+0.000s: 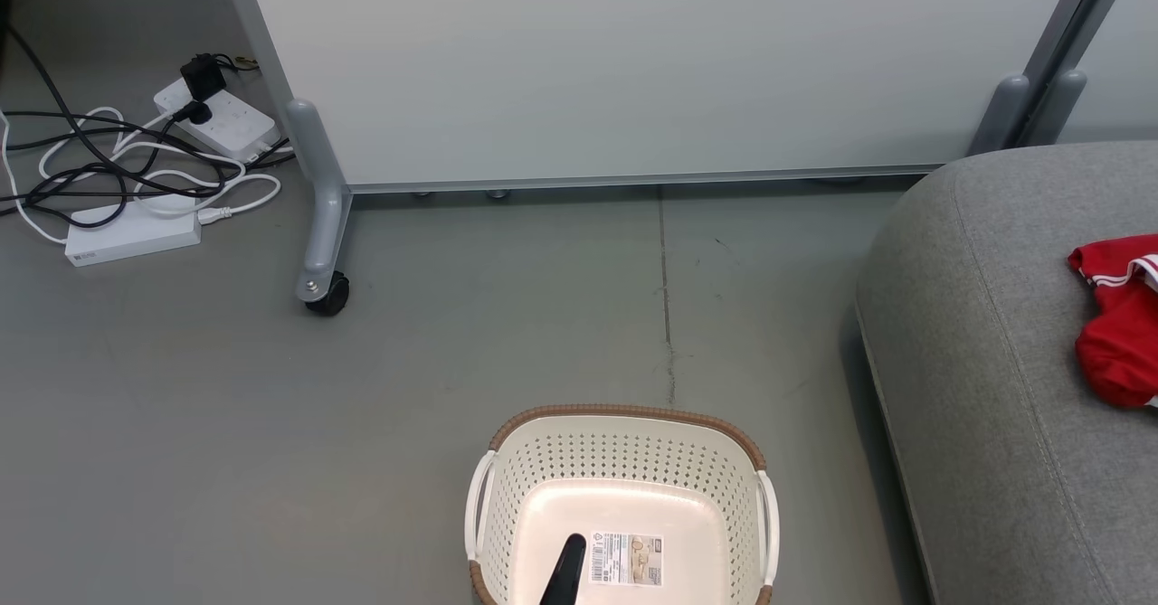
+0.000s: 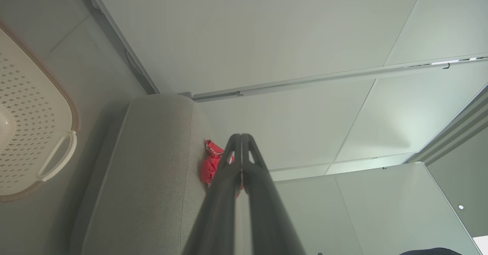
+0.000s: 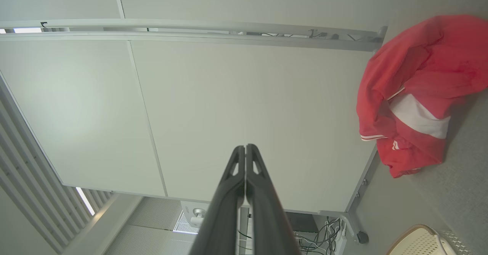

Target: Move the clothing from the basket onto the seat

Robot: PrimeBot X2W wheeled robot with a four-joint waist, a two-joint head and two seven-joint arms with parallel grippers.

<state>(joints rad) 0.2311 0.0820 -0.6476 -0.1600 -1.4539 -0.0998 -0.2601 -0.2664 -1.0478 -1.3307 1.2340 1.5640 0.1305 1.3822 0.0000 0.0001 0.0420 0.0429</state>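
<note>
Bunched on the seat [image 1: 977,361] at the right edge of the head view: clothing [image 1: 1117,325] in bright red, with a broad white band and thin white stripe trim, creased and folded over itself, well apart from the basket [image 1: 624,469] at bottom centre, cream and perforated, paper label [image 1: 626,558] on its bottom. Pressed closed tip to tip, clasping no fabric: left gripper [image 2: 241,137] and right gripper [image 3: 245,148].
</note>
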